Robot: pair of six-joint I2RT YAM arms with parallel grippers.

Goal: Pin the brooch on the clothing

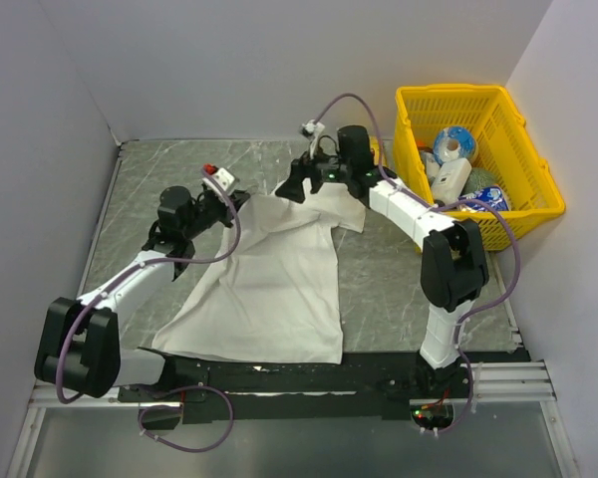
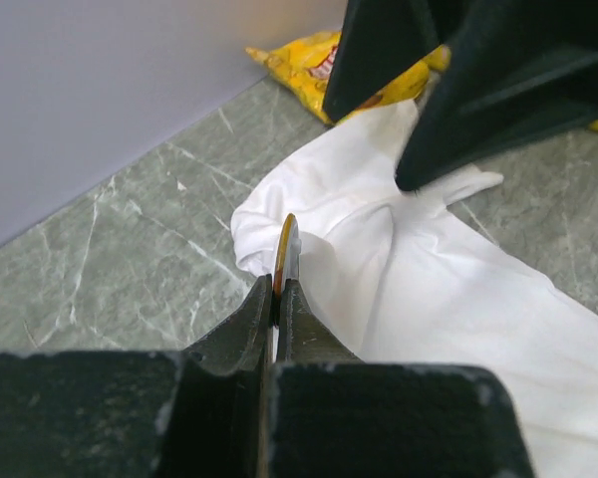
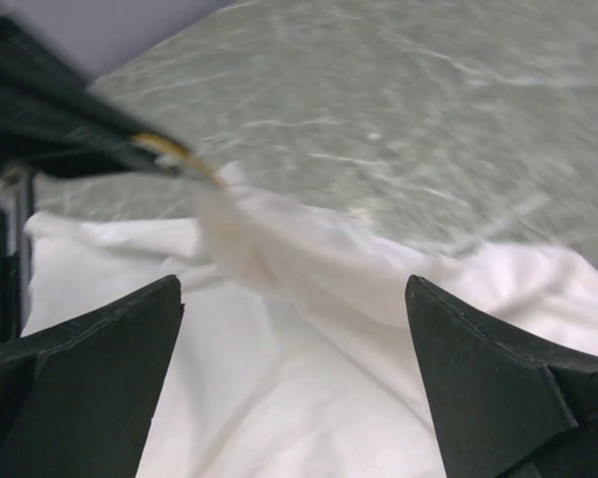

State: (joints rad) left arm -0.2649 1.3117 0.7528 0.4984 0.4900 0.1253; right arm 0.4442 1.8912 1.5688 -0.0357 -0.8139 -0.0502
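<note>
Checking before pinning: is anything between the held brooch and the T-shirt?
Nothing visible. The brooch, pinched in the left gripper, sits at a fold of the T-shirt; the open right gripper hangs over the cloth beyond, not between them.

**Robot-manipulation laboratory cell.** Plain pale partition walls (image 1: 279,60) close in three sides of a marble-patterned tabletop (image 1: 399,289). Two arms, left arm (image 1: 130,279) and right arm (image 1: 448,264), are bolted to a black base rail (image 1: 309,376) fixed on aluminium profile (image 1: 508,380) at the near edge. Purple cables (image 1: 354,97) loop exposed along both arms. A yellow plastic basket (image 1: 448,93) of mixed small props stands in the far right corner. A white T-shirt (image 1: 269,289) lies spread on the tabletop.
</note>
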